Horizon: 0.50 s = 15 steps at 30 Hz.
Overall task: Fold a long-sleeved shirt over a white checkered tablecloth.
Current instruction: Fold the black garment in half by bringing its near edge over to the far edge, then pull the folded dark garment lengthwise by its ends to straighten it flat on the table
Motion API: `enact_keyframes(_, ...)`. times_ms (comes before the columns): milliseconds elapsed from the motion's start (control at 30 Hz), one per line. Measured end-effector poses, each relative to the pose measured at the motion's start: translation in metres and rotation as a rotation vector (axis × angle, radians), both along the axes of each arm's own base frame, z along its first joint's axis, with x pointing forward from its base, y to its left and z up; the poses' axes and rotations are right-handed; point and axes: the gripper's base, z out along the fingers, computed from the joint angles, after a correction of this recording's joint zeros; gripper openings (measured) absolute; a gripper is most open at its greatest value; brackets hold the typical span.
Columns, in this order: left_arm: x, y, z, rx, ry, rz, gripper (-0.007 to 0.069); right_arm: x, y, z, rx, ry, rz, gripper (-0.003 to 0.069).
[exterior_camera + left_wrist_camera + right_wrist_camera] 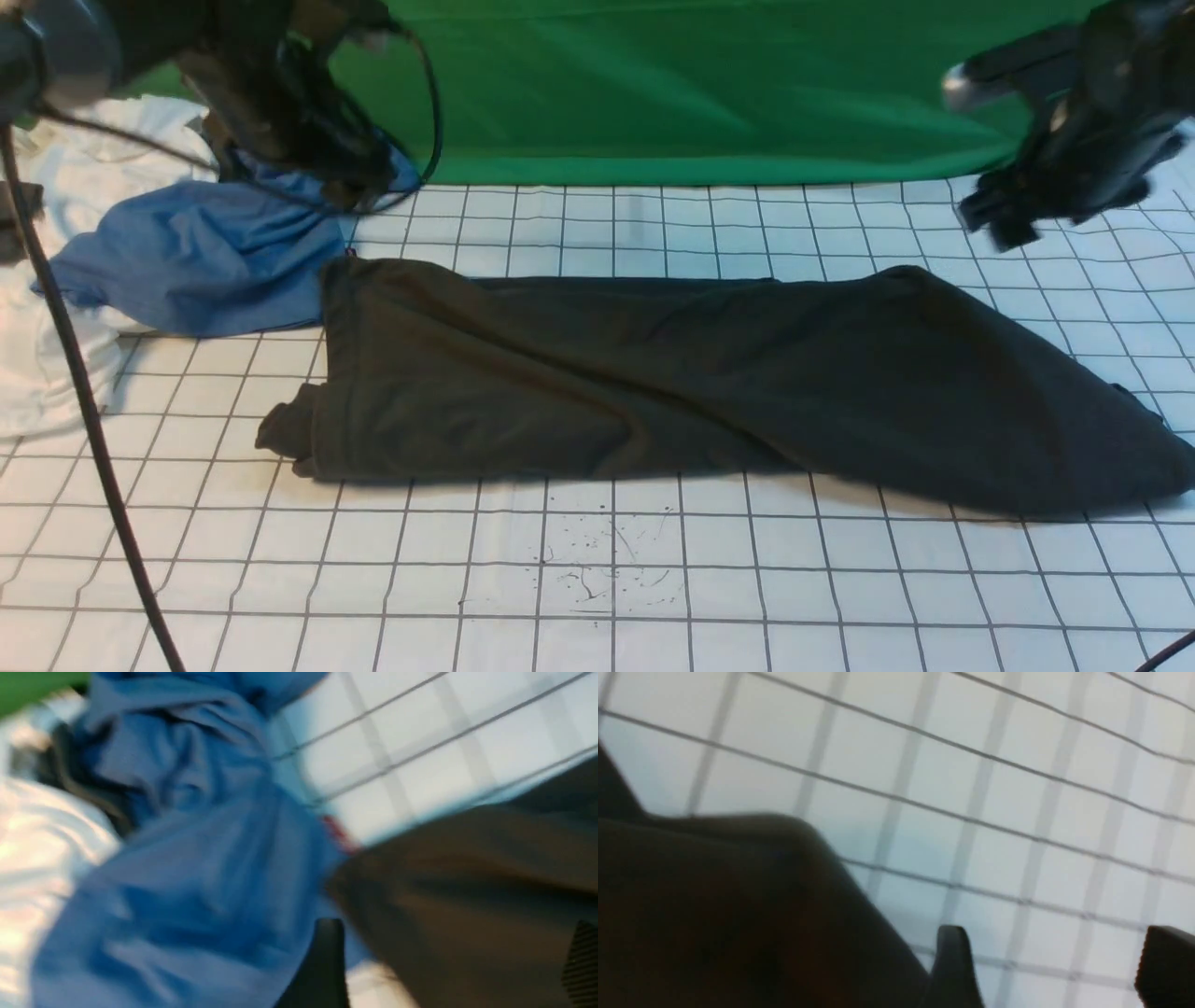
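Front view, near to far. The white checkered tablecloth point(840, 579) covers the counter. Its nearest rows of squares lie bare except for a scatter of ink specks point(607, 560), and a black cable point(84, 401) crosses the near left corner.

The long-sleeved shirt point(709, 383) lies crosswise at mid-depth as one long dark band with soft creases. A bunched bit of fabric sticks out at its near left corner, and its right end runs to the picture's right edge. A band of bare squares separates its far edge from the green backdrop point(691, 84).

At far left a blue shirt point(196, 257) meets the dark shirt's far left corner, with a white garment point(56, 280) heaped beside it. At that meeting point the left wrist view shows a small red patch point(338, 833), possibly a label, too blurred to read.

The left hand point(455, 961) hangs above this corner, fingers spread wide and gripping nothing. The right hand point(1057, 961) hangs above bare cloth just beyond the shirt's far right edge, fingers likewise spread and empty.
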Motion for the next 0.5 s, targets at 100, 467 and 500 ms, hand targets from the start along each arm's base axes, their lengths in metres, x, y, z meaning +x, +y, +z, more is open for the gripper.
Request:
enact_keyframes(100,-0.012,-0.023,0.012,-0.074,0.065,-0.036,0.0606,-0.018,-0.024,0.02,0.044,0.03,-0.082,0.0531)
enact_keyframes(467,-0.031,-0.088,0.0,-0.115,0.141,-0.216,0.039,-0.099,-0.061,-0.025,0.134,0.116,-0.216,0.0594)
enact_keyframes(500,-0.03,-0.089,-0.003,-0.12,0.151,-0.222,0.0363,-0.1,-0.063,-0.035,0.141,0.134,-0.232,0.061)
